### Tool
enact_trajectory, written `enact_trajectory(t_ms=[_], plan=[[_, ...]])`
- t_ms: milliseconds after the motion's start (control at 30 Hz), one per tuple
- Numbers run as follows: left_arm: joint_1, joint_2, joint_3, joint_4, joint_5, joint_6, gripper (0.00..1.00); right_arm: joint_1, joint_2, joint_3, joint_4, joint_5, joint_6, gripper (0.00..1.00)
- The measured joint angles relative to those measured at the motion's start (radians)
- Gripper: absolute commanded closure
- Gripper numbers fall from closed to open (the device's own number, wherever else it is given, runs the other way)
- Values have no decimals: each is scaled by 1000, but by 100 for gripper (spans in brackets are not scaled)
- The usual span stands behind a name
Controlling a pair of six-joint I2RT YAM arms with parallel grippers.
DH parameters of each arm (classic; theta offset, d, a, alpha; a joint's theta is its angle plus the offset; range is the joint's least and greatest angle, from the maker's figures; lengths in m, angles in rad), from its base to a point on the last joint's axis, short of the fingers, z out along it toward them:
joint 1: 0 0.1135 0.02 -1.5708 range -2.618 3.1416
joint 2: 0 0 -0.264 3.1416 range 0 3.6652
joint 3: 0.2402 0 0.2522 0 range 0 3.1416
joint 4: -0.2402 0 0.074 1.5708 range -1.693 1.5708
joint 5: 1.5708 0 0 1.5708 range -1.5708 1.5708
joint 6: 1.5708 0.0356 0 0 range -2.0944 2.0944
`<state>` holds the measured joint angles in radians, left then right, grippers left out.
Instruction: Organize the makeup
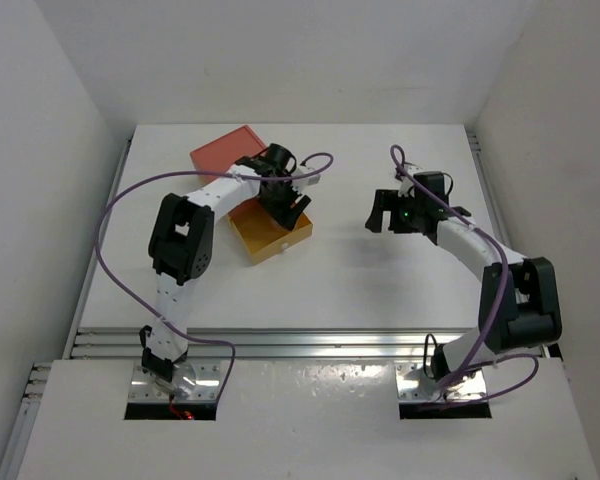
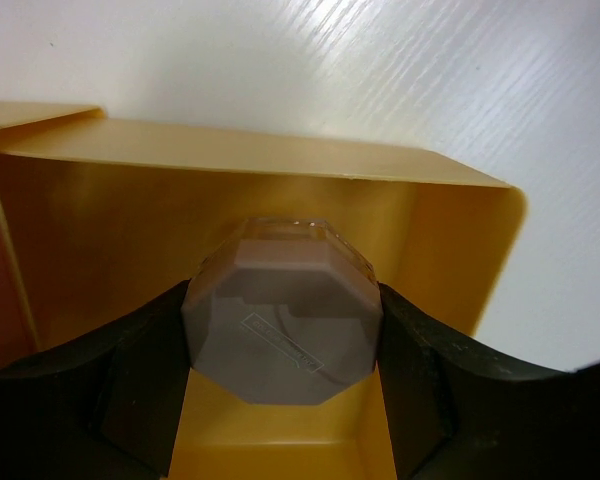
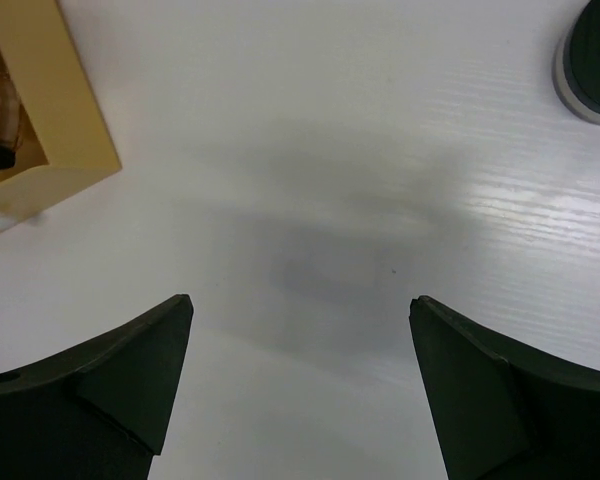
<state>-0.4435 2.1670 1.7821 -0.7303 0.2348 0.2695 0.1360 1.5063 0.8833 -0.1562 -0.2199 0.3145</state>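
Note:
My left gripper (image 2: 282,345) is opening to release the peach octagonal compact (image 2: 280,300), its black fingers (image 2: 130,380) beside two opposite sides. The compact is inside the open yellow drawer (image 2: 100,230). From above, the left gripper (image 1: 280,202) reaches down into that drawer (image 1: 265,238). My right gripper (image 1: 380,214) hovers over bare table to the drawer's right. In its wrist view the right gripper (image 3: 300,300) is open with nothing between its fingers. A round black compact (image 3: 592,55) with a pale rim lies at that view's top right corner.
The orange box (image 1: 223,150) lies behind the drawer at the back left. A corner of the yellow drawer (image 3: 55,130) shows at the top left of the right wrist view. White walls close in the table (image 1: 380,290) on three sides.

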Motion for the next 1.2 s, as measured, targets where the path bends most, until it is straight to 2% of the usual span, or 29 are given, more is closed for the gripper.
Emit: enact_trajectory(t_ms=[133,200,467,700,967,1067,1200], plan=[[0,12,0,0,-11,6,19,-29,64,85,-44,8,11,9],[0,12,0,5,-11,6,18,-37,82,118,-57,18,11,5],[0,10,0,9,-14,0,18,-58,177,222,-96,160,6,5],[0,-32,0,8,-16,-17,20,-80,435,447,-116,351,-40,5],[0,-131,1,11,12,-20,20,-108,681,665,-129,451,-80,5],[0,-146,1,11,22,-20,20,-110,716,694,-140,463,-85,8],[2,-147,26,-1,29,-22,20,-110,730,713,-139,473,-87,19]])
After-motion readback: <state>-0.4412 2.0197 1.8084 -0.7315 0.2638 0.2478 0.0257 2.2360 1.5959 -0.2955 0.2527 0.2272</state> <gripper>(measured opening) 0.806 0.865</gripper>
